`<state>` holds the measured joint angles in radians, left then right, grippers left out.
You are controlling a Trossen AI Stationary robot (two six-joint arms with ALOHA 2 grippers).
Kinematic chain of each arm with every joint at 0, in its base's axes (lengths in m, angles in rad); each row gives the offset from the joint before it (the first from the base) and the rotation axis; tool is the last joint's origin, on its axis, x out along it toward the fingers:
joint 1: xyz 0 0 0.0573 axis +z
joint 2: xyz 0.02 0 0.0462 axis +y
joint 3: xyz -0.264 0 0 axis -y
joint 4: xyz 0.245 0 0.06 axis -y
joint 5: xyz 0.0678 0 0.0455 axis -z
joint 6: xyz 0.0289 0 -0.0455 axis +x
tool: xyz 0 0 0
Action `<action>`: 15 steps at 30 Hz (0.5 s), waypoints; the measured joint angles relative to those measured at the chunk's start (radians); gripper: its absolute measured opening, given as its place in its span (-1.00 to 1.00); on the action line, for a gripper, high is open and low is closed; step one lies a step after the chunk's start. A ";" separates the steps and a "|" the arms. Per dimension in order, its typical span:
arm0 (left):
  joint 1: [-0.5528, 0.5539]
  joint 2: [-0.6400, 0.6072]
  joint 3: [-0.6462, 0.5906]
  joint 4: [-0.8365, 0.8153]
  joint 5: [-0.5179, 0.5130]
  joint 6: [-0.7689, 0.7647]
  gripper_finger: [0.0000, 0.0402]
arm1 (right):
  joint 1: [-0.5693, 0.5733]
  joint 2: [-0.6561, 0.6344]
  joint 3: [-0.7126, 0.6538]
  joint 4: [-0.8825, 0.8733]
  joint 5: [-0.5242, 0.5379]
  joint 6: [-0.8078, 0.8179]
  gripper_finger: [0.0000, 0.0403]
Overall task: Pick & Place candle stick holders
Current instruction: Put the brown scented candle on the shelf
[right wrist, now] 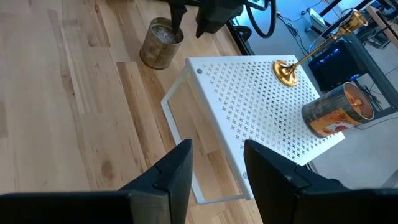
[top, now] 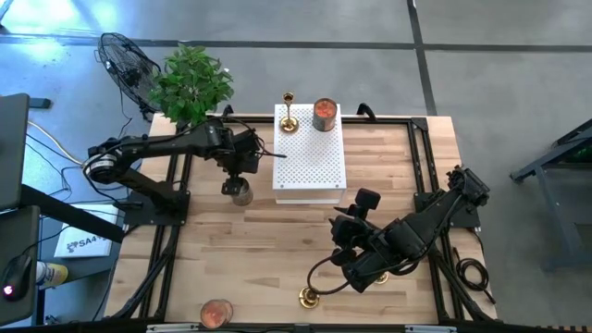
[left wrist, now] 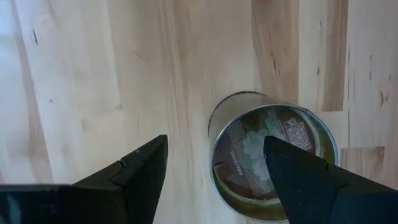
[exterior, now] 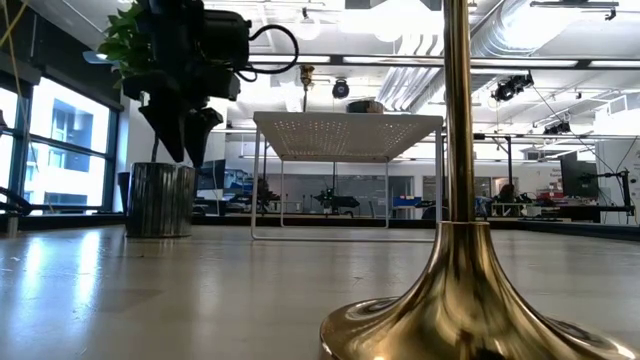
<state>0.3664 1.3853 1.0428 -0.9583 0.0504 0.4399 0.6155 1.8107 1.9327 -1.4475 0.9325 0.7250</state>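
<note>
Left gripper (top: 242, 178) is hovering directly over a silver tin can (top: 241, 192) standing on the wooden table (top: 231, 259), just off the white perforated stand's (top: 310, 153) 8 o'clock corner. Left wrist view: fingers (left wrist: 134, 171) are standing apart, clamped on nothing, the can (left wrist: 273, 162) sitting below them, one finger overlapping its rim. Low view is showing that gripper (exterior: 185, 130) hanging above the can (exterior: 160, 200), not touching.

Right gripper (top: 344, 242) is sitting at about 5 o'clock from table centre, pointing toward the stand. Right wrist view: fingers (right wrist: 180, 171) are parted with a modest gap, holding nothing, aimed at the stand (right wrist: 249, 106).

One candle stick holder (top: 289, 113) is standing upright on the stand's far-left corner, at 12 o'clock of the table; in the right wrist view it (right wrist: 311, 56) is showing its round base on the perforated top. An orange-labelled can (top: 324, 115) is standing just beside it on the same stand. A second candle stick holder (top: 308, 297) is standing on the table at 6 o'clock, near the right gripper but apart; its stem and flared base (exterior: 465, 290) are filling the low view.

An orange round object (top: 215, 313) is lying at 7 o'clock on the table edge. A potted plant (top: 191, 83) is standing at 11 o'clock.
</note>
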 joint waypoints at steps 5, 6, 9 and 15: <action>0.000 0.013 0.000 0.018 0.011 -0.007 0.30 | 0.000 0.000 0.000 0.000 0.000 0.000 -0.31; 0.000 0.019 0.000 0.018 0.011 -0.007 0.30 | 0.000 0.000 0.000 0.000 0.000 0.000 -0.31; 0.000 0.047 0.000 0.018 -0.004 -0.002 0.30 | 0.000 0.000 0.000 0.000 0.000 0.000 -0.31; 0.000 0.104 0.000 0.023 -0.074 0.003 0.30 | 0.000 0.000 0.000 0.000 -0.004 0.000 -0.31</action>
<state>0.3664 1.4889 1.0431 -0.9354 -0.0231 0.4426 0.6155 1.8107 1.9327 -1.4471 0.9284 0.7254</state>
